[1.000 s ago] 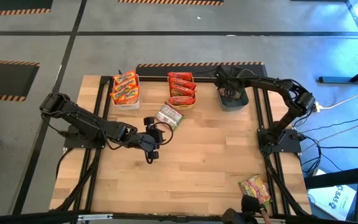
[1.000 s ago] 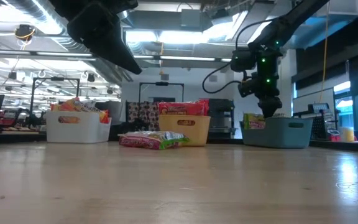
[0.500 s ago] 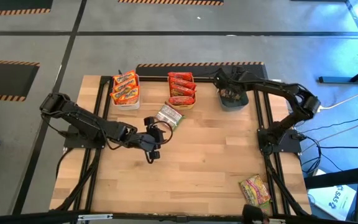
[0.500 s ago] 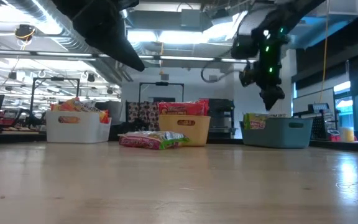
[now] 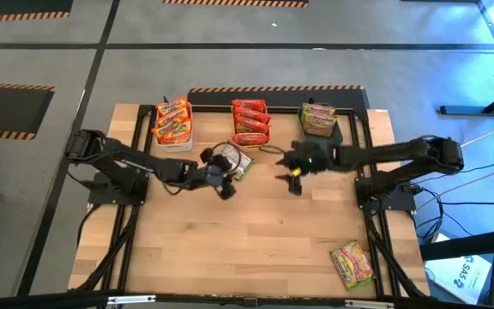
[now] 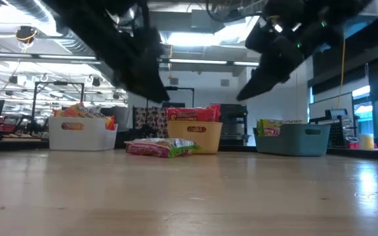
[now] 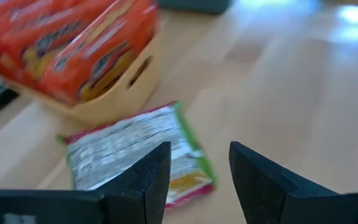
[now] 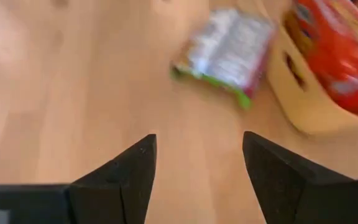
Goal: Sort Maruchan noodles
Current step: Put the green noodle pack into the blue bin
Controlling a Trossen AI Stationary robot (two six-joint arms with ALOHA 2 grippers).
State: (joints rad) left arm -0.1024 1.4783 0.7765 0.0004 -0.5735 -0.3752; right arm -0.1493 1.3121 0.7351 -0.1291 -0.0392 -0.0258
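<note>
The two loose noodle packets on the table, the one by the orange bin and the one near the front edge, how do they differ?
The packet by the orange bin lies silvery back up, next to the orange bin, with the left gripper close over it. The packet near the front edge lies printed green-yellow front up, alone at the table's right front corner, far from both grippers. Both lie flat on the wood, outside any bin, and have green edging.

A green-edged packet lies flat, silver back up, just ahead of my left pincer. Another green packet lies flat, front up, well behind my right pincer.
</note>
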